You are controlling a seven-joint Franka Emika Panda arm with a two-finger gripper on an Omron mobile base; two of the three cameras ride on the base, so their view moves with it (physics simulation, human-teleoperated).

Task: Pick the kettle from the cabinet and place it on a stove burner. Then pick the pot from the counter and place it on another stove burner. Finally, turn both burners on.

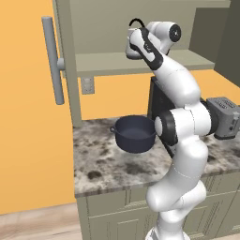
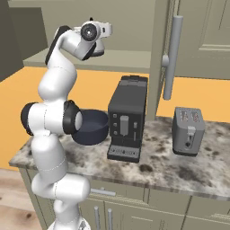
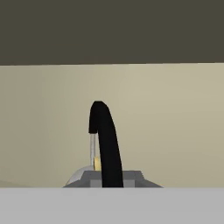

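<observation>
We find the kettle (image 3: 105, 175) on the cabinet (image 1: 140, 61) shelf, with the claw at its black handle (image 3: 105, 144); whether the claw is spread or pinching we cannot tell. The pot (image 1: 135, 133) sits on the counter (image 1: 103, 164). In our judgement, every step remains.

kettle (image 1: 136, 24) body hidden behind wrist, handle arch showing; pot (image 2: 92, 127) near side behind arm; gripper state unreadable.
</observation>
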